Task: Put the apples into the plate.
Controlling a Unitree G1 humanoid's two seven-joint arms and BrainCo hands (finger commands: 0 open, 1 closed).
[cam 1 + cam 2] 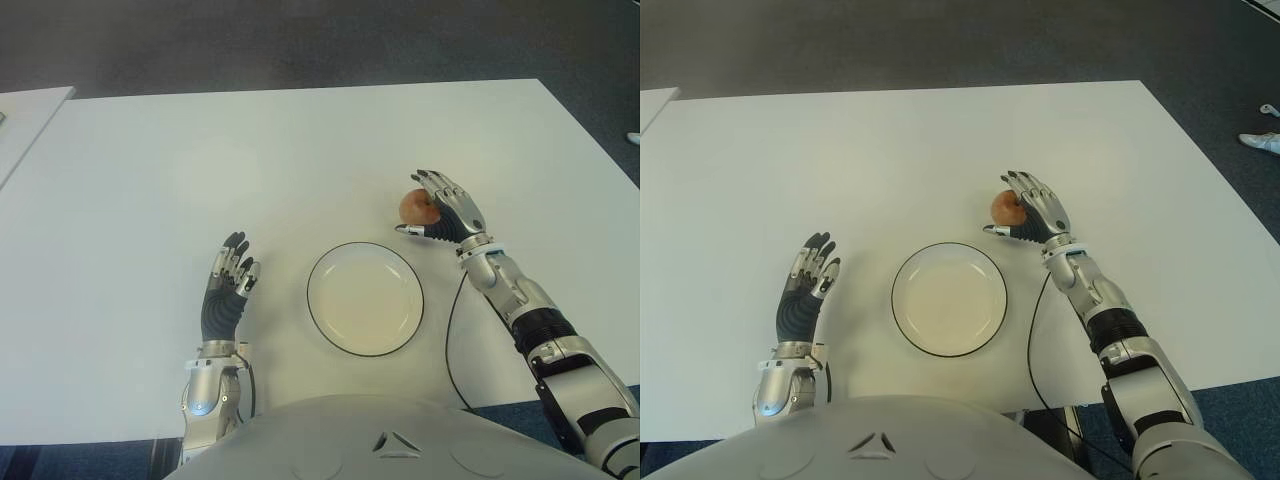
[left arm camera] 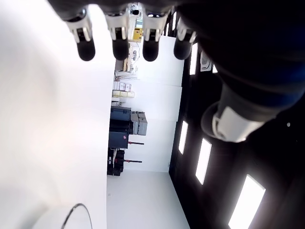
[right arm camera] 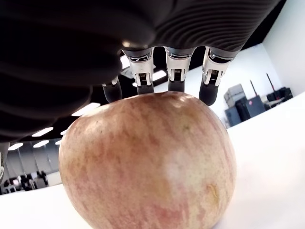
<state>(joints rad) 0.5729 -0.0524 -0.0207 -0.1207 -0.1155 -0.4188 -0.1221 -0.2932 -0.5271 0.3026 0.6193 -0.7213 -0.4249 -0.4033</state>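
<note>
My right hand (image 1: 440,212) is open around the apple (image 1: 417,207), just beyond the plate (image 1: 364,299). Bare worktop (image 1: 200,160) all around. Apple's axis: can't tell. Left hand (image 1: 228,278) beside the plate's left, fingers relaxed.

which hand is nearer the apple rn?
Right. The right hand is cupped around the apple; the left hand sits open across the plate, well away.

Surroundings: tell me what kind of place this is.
Probably an office or lab: a big white table on dark carpet, with ceiling light panels and stacked equipment in the left wrist view.
</note>
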